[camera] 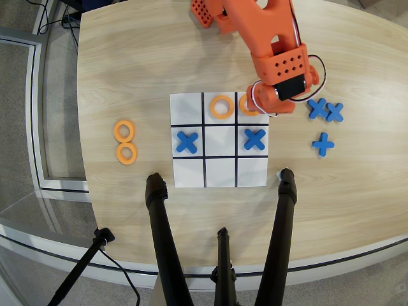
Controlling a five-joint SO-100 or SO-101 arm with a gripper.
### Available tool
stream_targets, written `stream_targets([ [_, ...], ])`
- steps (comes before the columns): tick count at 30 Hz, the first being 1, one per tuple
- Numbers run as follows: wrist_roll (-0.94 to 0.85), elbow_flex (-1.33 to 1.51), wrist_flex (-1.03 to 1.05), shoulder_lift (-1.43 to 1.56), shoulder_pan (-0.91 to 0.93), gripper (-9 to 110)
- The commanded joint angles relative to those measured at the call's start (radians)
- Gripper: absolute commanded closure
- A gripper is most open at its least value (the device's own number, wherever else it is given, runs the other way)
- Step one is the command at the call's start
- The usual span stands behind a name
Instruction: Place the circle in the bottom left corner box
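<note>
The circle (241,107), a flat orange ring, lies over the upper-right cell (246,120) of the white three-by-three board in the overhead view. Only its left arc shows. The orange arm's wrist covers the rest and hides my gripper (255,106) and its fingers. The ring has been travelling with the gripper, so it looks held. A second orange ring (221,98) lies in the top middle cell. One blue cross (187,141) sits in the middle-left cell and another blue cross (255,139) in the middle-right cell.
Two spare orange rings (117,131) lie touching on the wood left of the board. Three blue crosses (323,145) lie to its right. Black tripod legs (159,223) rise over the table's near edge, below the board.
</note>
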Motion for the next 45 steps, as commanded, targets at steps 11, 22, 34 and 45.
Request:
stream_targets([
  [11, -0.002, -0.025, -0.014, -0.028, -0.002, 99],
  [22, -0.008, -0.037, 0.008, 0.060, 0.017, 90],
  [34, -0.104, -0.233, 0.350, 0.518, 0.061, 88],
  [45, -0.233, 0.446, 0.456, 1.368, 0.156, 88],
])
